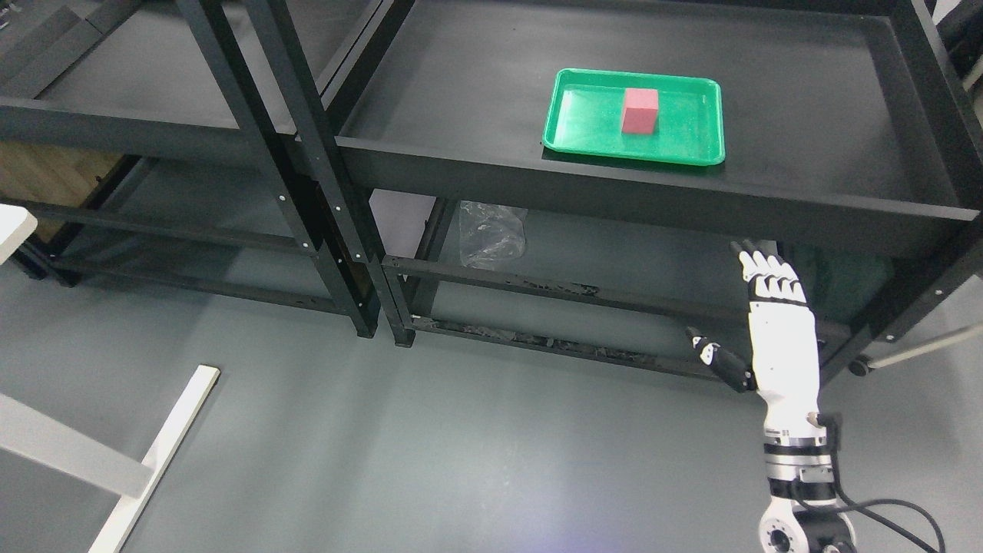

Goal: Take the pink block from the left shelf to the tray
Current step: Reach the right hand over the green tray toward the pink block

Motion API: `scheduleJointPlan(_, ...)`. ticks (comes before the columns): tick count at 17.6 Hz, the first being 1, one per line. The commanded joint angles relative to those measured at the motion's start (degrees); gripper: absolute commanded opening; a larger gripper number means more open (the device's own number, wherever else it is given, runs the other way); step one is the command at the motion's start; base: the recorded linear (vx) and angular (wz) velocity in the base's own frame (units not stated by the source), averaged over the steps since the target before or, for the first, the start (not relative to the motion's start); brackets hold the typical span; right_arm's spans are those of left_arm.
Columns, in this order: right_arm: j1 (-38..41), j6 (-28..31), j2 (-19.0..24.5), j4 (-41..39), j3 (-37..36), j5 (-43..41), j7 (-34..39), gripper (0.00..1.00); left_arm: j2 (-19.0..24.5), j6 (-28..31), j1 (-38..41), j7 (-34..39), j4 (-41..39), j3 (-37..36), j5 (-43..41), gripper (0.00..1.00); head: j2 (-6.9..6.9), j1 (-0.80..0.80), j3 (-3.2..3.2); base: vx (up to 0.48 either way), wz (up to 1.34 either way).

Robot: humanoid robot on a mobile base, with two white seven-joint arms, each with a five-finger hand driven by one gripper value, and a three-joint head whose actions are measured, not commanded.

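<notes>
You see the right shelf point(653, 196) first, then the green tray point(584, 115) on it, and the pink block point(640, 110) already stands upright inside the tray. Your right hand point(772, 322) is below the shelf edge, fingers stretched and holding nothing; the block lies up and left of it

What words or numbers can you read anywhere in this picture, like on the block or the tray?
None: no words, numbers, labels or signs can be read in the head view.
Pink block: plain faces, no print.
Green tray: plain, no print.
Black shelf: no labels.
Right hand: plain white and black, no readable marks.
</notes>
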Motion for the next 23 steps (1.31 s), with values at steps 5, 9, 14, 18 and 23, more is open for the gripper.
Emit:
scheduleJointPlan(5, -1.7, -1.7, -0.5, -0.5, -0.3, -0.3, -5.2, 0.99, 1.0, 0.0, -1.7, 0.0, -1.0, 0.0, 0.0, 1.0, 0.0, 0.0, 0.0, 0.234, 0.05)
scheduleJointPlan(9, -1.8, -0.8, -0.5, -0.5, -0.3, -2.9, -3.9, 0.99, 1.0, 0.0, -1.7, 0.0, -1.0, 0.0, 0.0, 1.0, 0.0, 0.0, 0.0, 0.237, 0.0)
scheduleJointPlan(14, -3.4, 2.8, -0.5, -0.5, -0.3, -2.9, 10.7, 0.99, 1.0, 0.0, -1.7, 0.0, -1.0, 0.0, 0.0, 1.0, 0.0, 0.0, 0.0, 0.248, 0.0)
scheduleJointPlan(18, -4.6, 5.1, -0.5, -0.4, -0.3, -2.9, 18.7, 0.99, 1.0, 0.0, -1.7, 0.0, -1.0, 0.0, 0.0, 1.0, 0.0, 0.0, 0.0, 0.251, 0.0)
scheduleJointPlan(23, -5.0, 6.0, -0.5, -0.1, -0.3, -2.9, 26.1, 0.99, 1.0, 0.0, -1.7, 0.0, -1.0, 0.0, 0.0, 1.0, 0.0, 0.0, 0.0, 0.225, -0.07)
